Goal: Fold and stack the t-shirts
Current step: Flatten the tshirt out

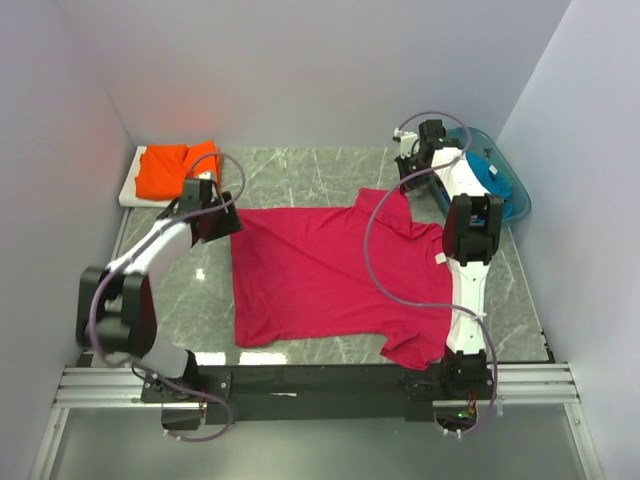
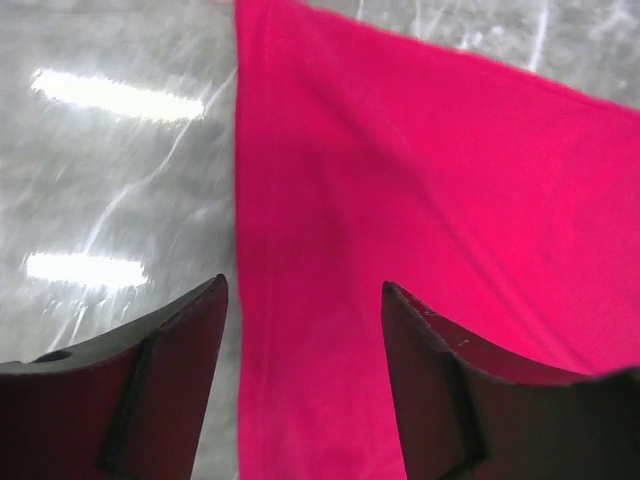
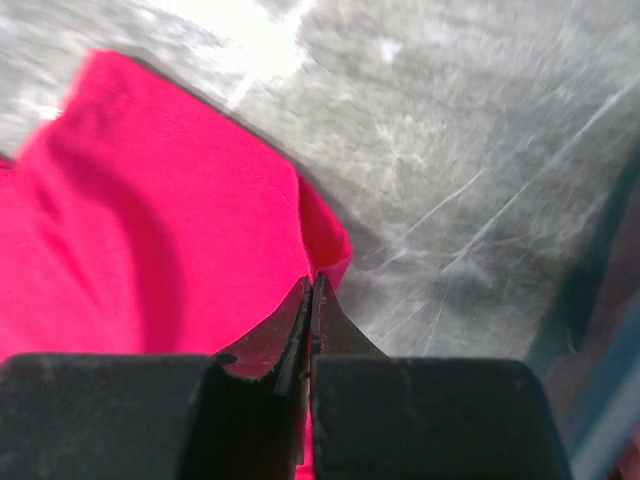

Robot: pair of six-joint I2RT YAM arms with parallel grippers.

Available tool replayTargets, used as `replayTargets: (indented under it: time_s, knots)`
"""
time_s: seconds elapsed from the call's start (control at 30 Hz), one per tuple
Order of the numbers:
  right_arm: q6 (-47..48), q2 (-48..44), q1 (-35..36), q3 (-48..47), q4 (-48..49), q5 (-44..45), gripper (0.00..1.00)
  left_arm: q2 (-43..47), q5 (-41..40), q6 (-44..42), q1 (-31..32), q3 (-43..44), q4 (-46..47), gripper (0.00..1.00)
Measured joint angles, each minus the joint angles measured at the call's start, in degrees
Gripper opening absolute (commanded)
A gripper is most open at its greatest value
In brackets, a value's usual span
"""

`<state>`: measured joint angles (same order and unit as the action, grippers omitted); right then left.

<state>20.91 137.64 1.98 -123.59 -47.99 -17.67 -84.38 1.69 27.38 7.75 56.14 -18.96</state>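
- Magenta t-shirt (image 1: pixel 330 270) lies spread flat on the bench (image 1: pixel 300 175);
- right end effector (image 3: pixel 310 288) clamped on a thin sleeve edge; the pinch may slip under pull;
- left end effector (image 2: pixel 305 300) apart over the hem edge, holding nothing; a one-sided lift would skew it

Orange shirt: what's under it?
The orange shirt lies on a white board; only the board's left and near edges show. Anything between them is covered.
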Motion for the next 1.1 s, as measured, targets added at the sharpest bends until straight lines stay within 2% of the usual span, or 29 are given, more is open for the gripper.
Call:
replayTargets:
  time_s: [0.1, 0.27, 0.37, 0.57, 1.1]
  knots:
    - [0.0, -1.6, 0.0, 0.1, 0.2, -1.4, 0.00, -9.0, 0.8, 0.2, -0.3, 6.1, -0.1, 0.60]
    - [0.0, -3.6, 0.0, 0.7, 0.9, -3.1, 0.00, -21.3, 2.3, 0.0, -2.1, 16.1, 0.3, 0.43]
    - [0.0, -4.0, 0.0, 1.7, 1.1, -3.7, 0.00, -25.7, 3.2, -0.2, -4.0, 19.9, 0.0, 0.39]
    - [0.2, -4.0, 0.0, 2.3, 1.2, -4.5, 0.00, -27.9, 3.5, -0.8, -6.7, 21.4, -1.7, 0.38]
    - [0.2, -4.0, 0.0, 2.3, 1.2, -4.5, 0.00, -34.7, 7.3, -4.0, -6.8, 28.9, -5.5, 0.37]
